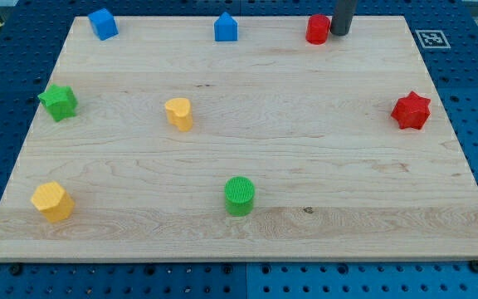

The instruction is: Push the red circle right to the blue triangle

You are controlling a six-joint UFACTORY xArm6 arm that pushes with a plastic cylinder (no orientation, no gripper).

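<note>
The red circle [318, 29] is a short red cylinder at the view's top, right of centre. My tip [339, 33] stands just to its right, close to it or touching; I cannot tell which. The blue triangle [226, 27] stands at the view's top centre, to the left of the red circle, with a wide gap between them. The rod rises out of the view's top edge.
A blue cube [103, 23] at top left. A green star [59, 101] at the left edge. A yellow heart [178, 113] left of centre. A yellow hexagon [52, 201] at bottom left. A green circle [240, 196] at bottom centre. A red star [411, 110] at the right. The wooden board [305, 166] lies on a blue pegboard.
</note>
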